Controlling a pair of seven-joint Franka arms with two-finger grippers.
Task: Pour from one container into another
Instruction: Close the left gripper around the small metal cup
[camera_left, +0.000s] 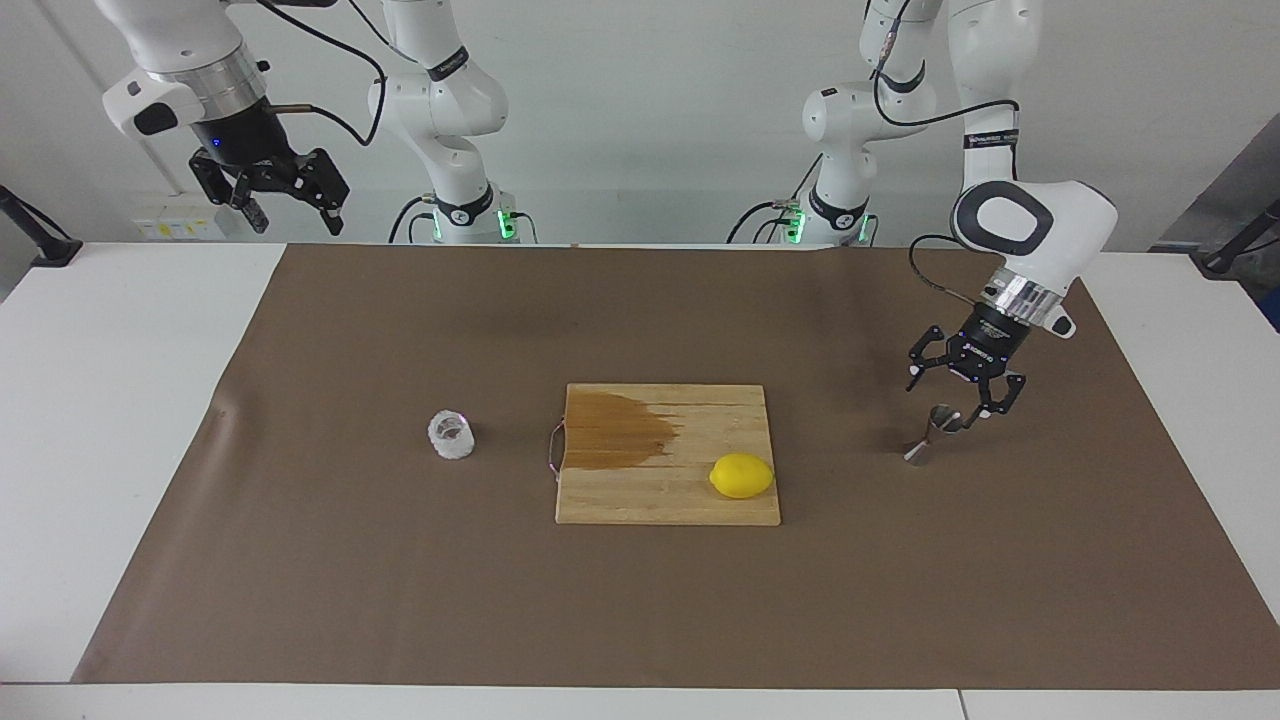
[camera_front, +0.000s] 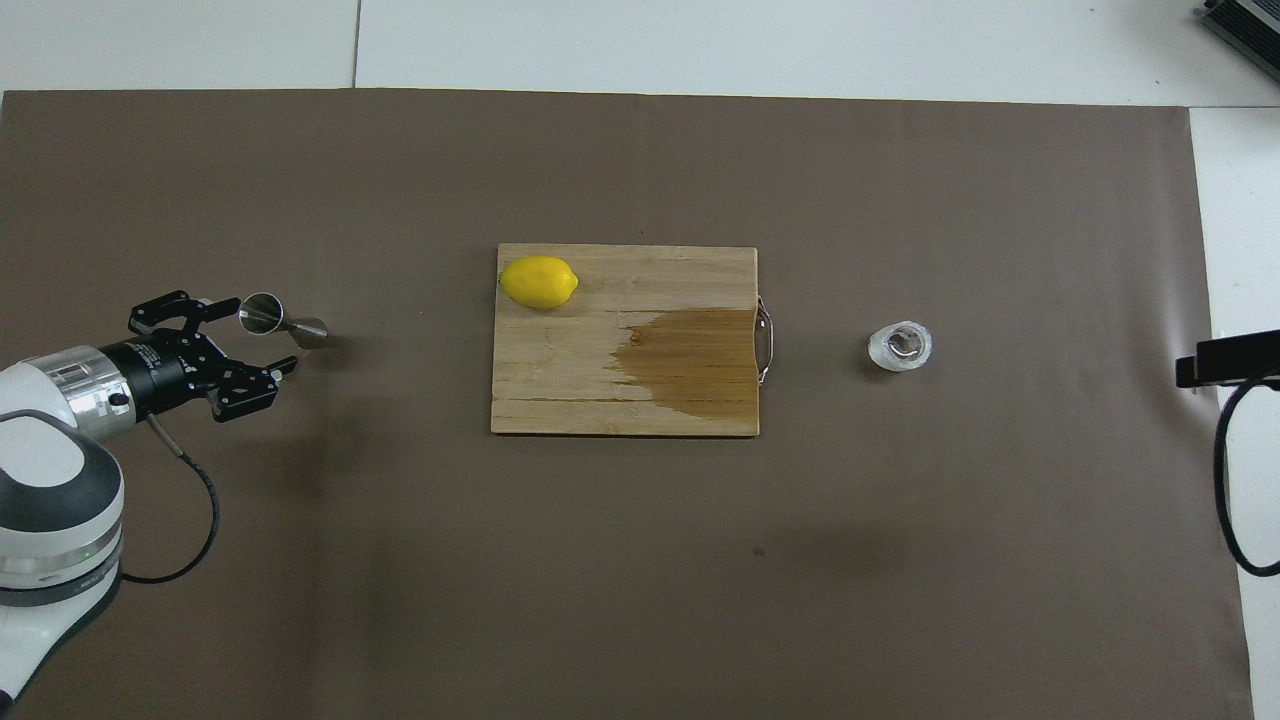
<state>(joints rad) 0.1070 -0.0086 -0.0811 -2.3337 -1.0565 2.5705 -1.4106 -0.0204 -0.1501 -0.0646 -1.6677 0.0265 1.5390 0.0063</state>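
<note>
Lemon (camera_left: 741, 475) on board (camera_left: 640, 500), between glass (camera_left: 451, 435), jigger (camera_left: 932, 435).

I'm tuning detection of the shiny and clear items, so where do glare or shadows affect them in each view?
Facing view: the steel jigger under the left gripper reads dim, with a faint shadow beside it; the glass tumbler looks whitish. Overhead view: the jigger's rim glints, the tumbler's centre shows a bright reflection, and soft arm shadows darken the brown mat.

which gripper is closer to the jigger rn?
Left. The left gripper hangs open right at the jigger, toward the left arm's end of the table. The right gripper waits raised at the right arm's end, past the cutting board and glass.
</note>
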